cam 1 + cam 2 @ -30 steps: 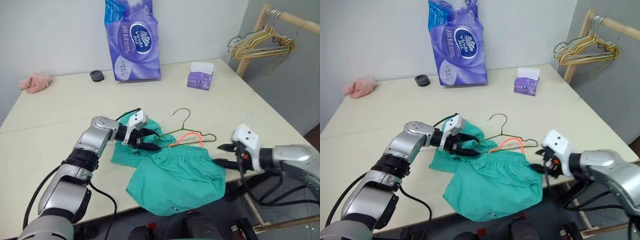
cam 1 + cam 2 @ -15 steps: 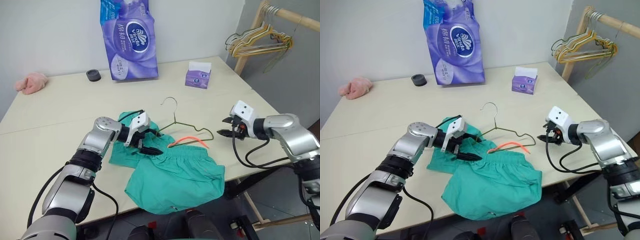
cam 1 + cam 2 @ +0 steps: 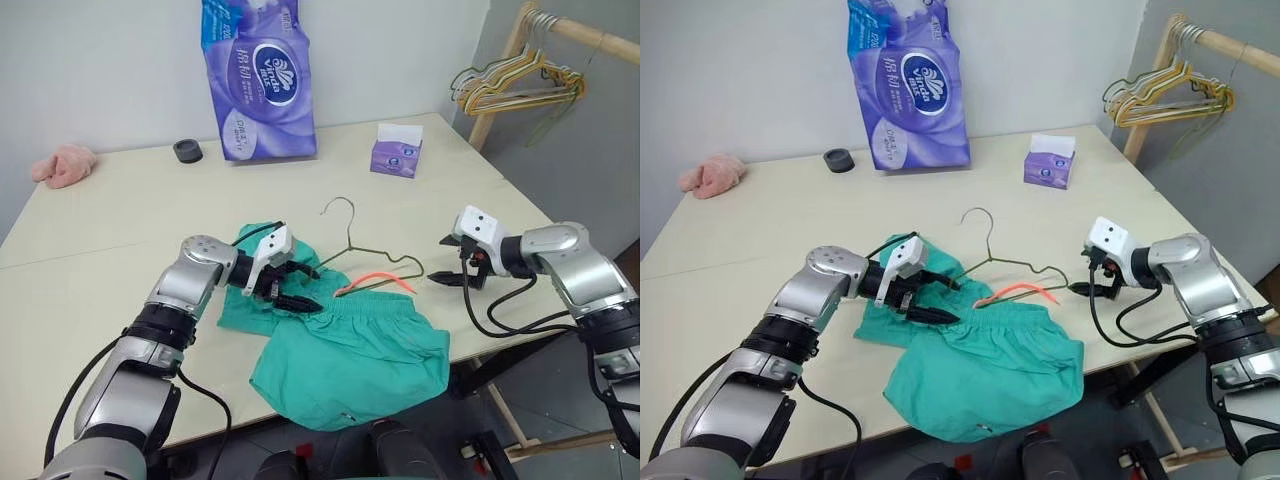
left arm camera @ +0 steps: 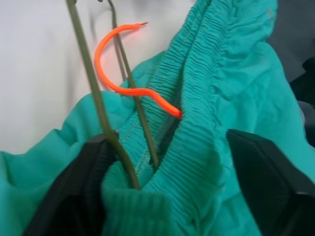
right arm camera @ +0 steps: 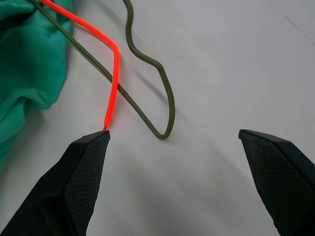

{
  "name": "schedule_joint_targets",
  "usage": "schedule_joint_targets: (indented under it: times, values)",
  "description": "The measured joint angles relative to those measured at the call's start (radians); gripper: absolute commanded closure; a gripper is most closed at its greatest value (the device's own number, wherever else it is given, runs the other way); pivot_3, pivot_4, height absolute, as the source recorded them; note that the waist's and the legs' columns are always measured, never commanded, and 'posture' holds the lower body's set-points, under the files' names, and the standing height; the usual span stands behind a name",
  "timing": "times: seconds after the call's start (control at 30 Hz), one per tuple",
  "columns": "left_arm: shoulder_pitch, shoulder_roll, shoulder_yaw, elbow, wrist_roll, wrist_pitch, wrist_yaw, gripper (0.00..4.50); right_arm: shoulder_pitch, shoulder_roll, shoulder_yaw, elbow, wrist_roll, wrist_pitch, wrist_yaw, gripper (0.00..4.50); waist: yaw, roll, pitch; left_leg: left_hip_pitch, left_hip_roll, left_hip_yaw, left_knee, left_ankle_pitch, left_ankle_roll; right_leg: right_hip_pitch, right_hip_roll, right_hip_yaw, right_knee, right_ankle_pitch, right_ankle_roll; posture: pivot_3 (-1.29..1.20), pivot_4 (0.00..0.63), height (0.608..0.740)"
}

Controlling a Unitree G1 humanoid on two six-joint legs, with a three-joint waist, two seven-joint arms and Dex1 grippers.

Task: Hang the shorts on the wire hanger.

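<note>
Head view: shorts (image 3: pixel 345 355) lie on the surface (image 3: pixel 120 220) at its near edge, waistband over the wire hanger (image 3: pixel 372 262), hook pointing away.

Left wrist view: left claw (image 3: pixel 292 287) is clenching on the gathered waistband with hanger wire between its fingers (image 4: pixel 78 191), probably pinning fabric to wire for threading.

Right wrist view: right claw (image 5: pixel 177 182) is spread wide, grasping nothing, just off the hanger's free end, likely lining up a grab; orange wire (image 5: pixel 110 73) lies beside it.
</note>
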Motion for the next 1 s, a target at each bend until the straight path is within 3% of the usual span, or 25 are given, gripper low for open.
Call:
schedule_joint_targets:
  times: [0.27, 0.57, 0.7, 0.87, 1.0]
  values:
    - [0.019, 0.010, 0.002, -0.039, -0.007, 0.009, 0.011, 4.27, -0.038, 0.051, 0.000, 0.064, -0.046, -0.056, -0.002, 0.00, 0.001, 0.000, 0.000, 0.000, 0.000, 0.000, 0.000, 0.000, 0.000, 0.000, 0.000, 0.000, 0.000, 0.000, 0.000, -0.19, 0.072, 0.740]
    - [0.020, 0.012, 0.011, -0.041, -0.008, 0.006, 0.009, 4.49, -0.055, 0.075, 0.066, 0.091, -0.116, -0.093, 0.077, 0.00, 0.005, 0.000, 0.000, 0.000, 0.000, -0.001, 0.000, 0.000, 0.000, 0.000, 0.000, 0.000, 0.001, 0.000, 0.000, -0.18, 0.074, 0.740]
    - [0.025, 0.012, 0.011, -0.041, -0.007, 0.001, 0.012, 4.49, -0.053, 0.028, 0.065, 0.051, -0.116, -0.068, 0.131, 0.00, 0.008, 0.000, 0.000, 0.000, -0.001, -0.001, 0.000, 0.000, 0.000, 0.000, -0.001, -0.001, 0.001, 0.000, 0.000, -0.17, 0.078, 0.740]
    - [0.037, 0.009, 0.011, -0.041, 0.019, -0.060, 0.049, 4.49, -0.106, -0.047, 0.007, 0.096, -0.157, -0.088, 0.069, 0.00, 0.008, 0.003, 0.001, 0.000, -0.001, -0.001, 0.000, 0.000, 0.000, 0.000, -0.001, -0.001, 0.001, 0.000, 0.000, -0.17, 0.084, 0.740]
    - [0.036, -0.006, 0.011, -0.037, 0.039, -0.108, 0.089, 4.49, -0.068, -0.156, -0.095, -0.095, -0.032, 0.072, 0.190, 0.00, 0.015, 0.003, 0.002, 0.000, 0.000, -0.003, 0.000, 0.000, 0.000, 0.000, -0.001, -0.002, 0.000, 0.000, 0.000, -0.18, 0.086, 0.740]
